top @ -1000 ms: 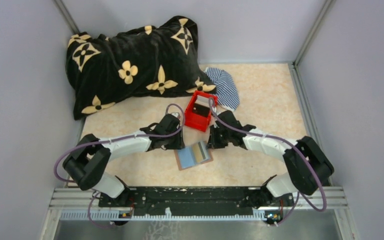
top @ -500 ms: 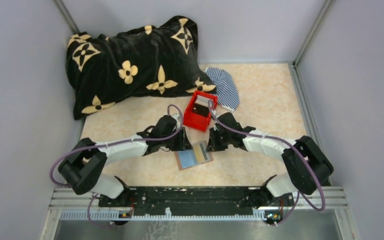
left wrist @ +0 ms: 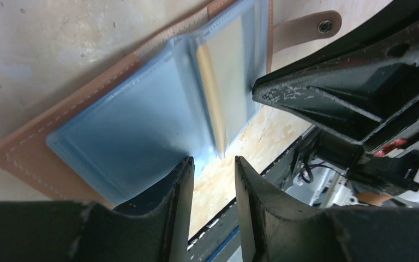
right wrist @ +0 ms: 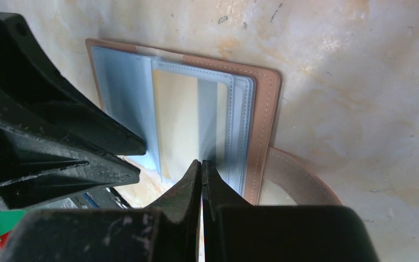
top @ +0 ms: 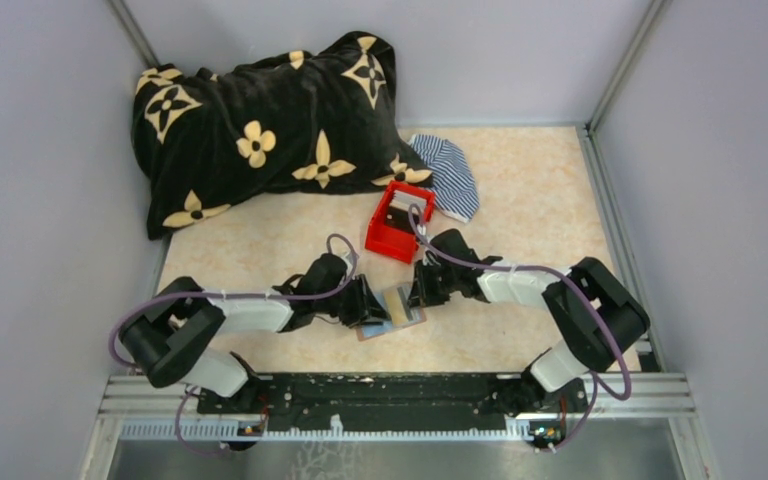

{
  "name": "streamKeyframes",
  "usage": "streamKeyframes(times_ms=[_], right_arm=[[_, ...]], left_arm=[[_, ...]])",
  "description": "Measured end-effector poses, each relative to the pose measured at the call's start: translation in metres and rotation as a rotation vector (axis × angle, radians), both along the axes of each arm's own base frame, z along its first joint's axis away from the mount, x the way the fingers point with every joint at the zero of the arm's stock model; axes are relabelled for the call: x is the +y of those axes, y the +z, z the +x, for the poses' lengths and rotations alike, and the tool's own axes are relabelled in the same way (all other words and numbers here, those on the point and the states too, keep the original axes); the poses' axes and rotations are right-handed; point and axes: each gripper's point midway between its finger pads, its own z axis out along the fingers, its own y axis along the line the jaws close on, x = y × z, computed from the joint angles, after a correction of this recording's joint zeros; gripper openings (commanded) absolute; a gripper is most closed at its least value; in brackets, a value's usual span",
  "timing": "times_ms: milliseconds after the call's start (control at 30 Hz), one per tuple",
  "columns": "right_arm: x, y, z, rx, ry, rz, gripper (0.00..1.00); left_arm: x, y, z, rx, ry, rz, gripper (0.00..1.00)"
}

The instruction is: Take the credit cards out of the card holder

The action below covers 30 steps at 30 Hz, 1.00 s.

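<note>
Card holder (top: 392, 310): lies open on the table, lower centre of the top view, between both grippers.
Credit cards: in their slots, light blue pocket panel on one side, tan card (right wrist: 177, 125) on the other.
Left gripper (left wrist: 214, 162): fingers apart at the blue panel's edge, nothing clamped.
Right gripper (right wrist: 202, 164): fingers together, tips on the holder's edge, apparently pinning it.
Doing it well: hold the pin, pinch only the card, pull flat along the slot.
Around: red box (top: 394, 228) just above, striped cloth (top: 450, 175) and flowered cushion (top: 260, 120) farther up.
In the way: the grippers crowd each other.

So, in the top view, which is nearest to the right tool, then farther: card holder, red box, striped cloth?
1. card holder, at the right tool, near side.
2. red box, just behind.
3. striped cloth, farthest back.
</note>
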Motion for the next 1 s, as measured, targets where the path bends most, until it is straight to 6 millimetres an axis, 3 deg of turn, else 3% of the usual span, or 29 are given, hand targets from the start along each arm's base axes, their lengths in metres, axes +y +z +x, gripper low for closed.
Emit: streamKeyframes(times_ms=[500, 700, 867, 1000], right_arm=[[0.010, -0.002, -0.005, 0.007, 0.032, 0.075, 0.00], [0.011, -0.002, -0.007, 0.014, 0.035, 0.090, 0.00], [0.012, -0.003, -0.008, 0.020, 0.034, 0.095, 0.00], [0.012, -0.003, -0.009, 0.025, 0.032, 0.099, 0.00]], left_arm=[[-0.021, -0.005, 0.013, 0.027, 0.092, -0.179, 0.38], [-0.025, -0.007, 0.016, 0.023, 0.101, -0.208, 0.27], [-0.024, -0.012, 0.016, 0.028, 0.116, -0.216, 0.02], [-0.024, -0.014, 0.016, 0.031, 0.122, -0.215, 0.00]])
